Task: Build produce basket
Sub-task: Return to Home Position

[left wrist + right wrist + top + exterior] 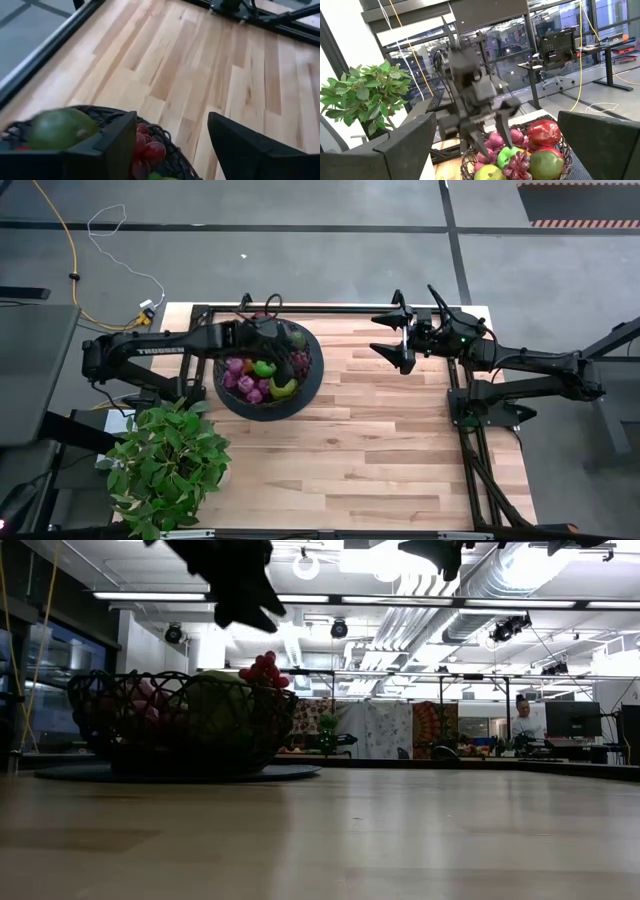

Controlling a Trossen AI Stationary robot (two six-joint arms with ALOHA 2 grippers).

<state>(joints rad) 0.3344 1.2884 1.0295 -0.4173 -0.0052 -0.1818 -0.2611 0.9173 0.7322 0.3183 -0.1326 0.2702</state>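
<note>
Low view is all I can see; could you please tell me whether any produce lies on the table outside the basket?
Observer: No. From above, the table shows nothing loose; all the produce sits inside the basket.
Operator: Thank you. Is the left gripper holding anything?
Observer: No. The left gripper hangs above the basket, open and empty.
Operator: And where is the right one?
Observer: The right gripper is open too, near the table's far edge, well clear of the basket.
</note>
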